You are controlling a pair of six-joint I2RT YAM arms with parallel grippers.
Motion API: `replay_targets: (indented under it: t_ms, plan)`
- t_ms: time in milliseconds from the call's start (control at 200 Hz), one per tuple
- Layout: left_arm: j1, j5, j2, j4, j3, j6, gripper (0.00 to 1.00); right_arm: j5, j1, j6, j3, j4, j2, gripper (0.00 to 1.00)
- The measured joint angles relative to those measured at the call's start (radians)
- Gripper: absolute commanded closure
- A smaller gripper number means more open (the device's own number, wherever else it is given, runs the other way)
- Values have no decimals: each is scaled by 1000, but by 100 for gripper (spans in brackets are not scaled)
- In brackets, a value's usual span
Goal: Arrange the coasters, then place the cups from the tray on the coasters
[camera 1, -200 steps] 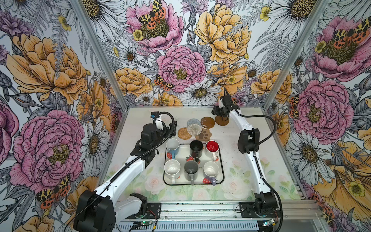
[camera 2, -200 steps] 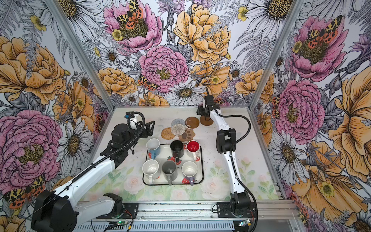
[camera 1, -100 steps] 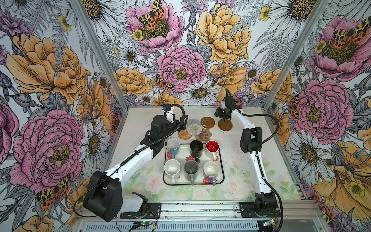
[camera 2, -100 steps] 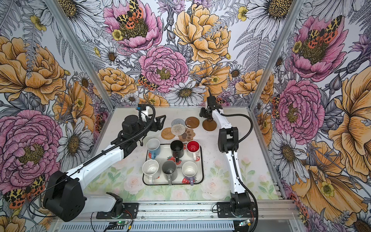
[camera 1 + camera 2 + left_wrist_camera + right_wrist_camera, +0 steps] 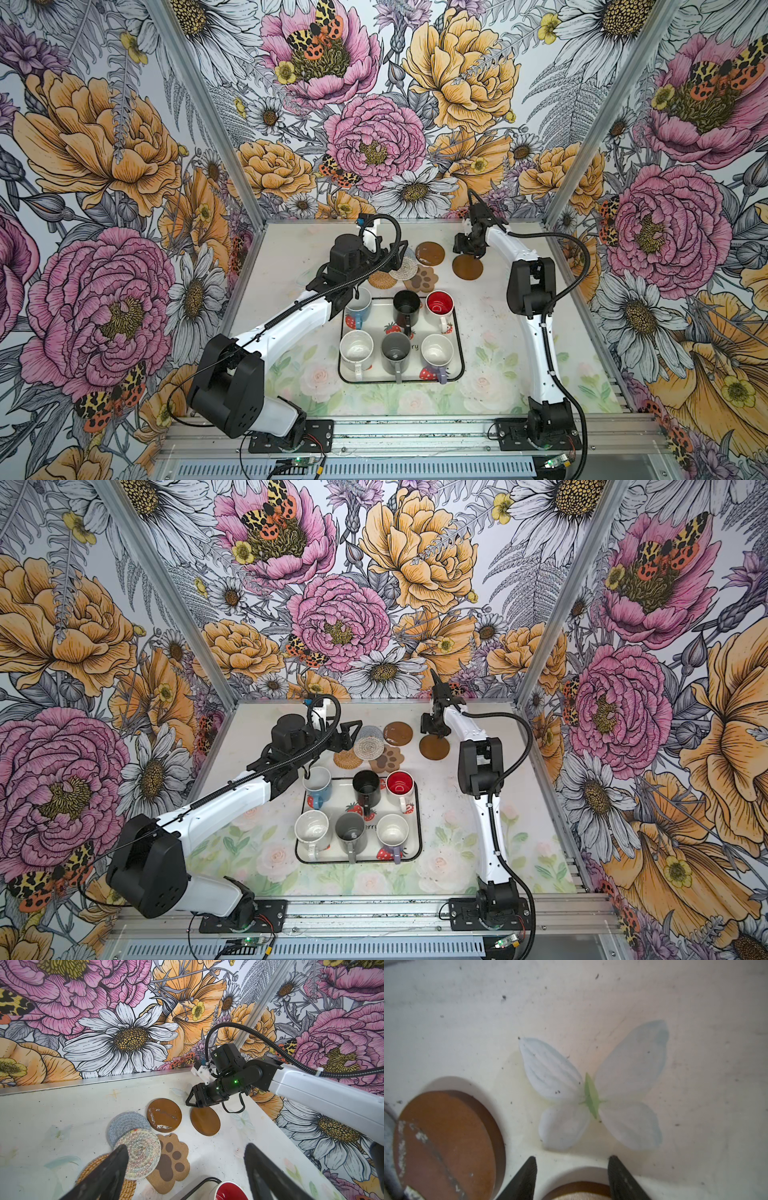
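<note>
Left wrist view: one brown disc set apart below the half-open, empty right tool; left tool gapes empty; other coasters overlap, cups all on tray.

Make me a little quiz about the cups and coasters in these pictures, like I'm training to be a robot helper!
1. True or false: all six cups stand on the tray.
2. The whitish woven coaster lies partly on top of: A. the grey-blue coaster; B. the tray; C. a cup.
3. Fill in the blank: the black cup stands between the light blue cup and the white cup whose inside is ____.

Key: 1 true; 2 A; 3 red.
</note>
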Motion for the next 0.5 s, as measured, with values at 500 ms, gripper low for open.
replay_targets:
  t_ms: [500]
  plan:
    - [-6, 0, -1, 2, -4, 0, 12, 208, 118, -168, -87, -51, -77, 30]
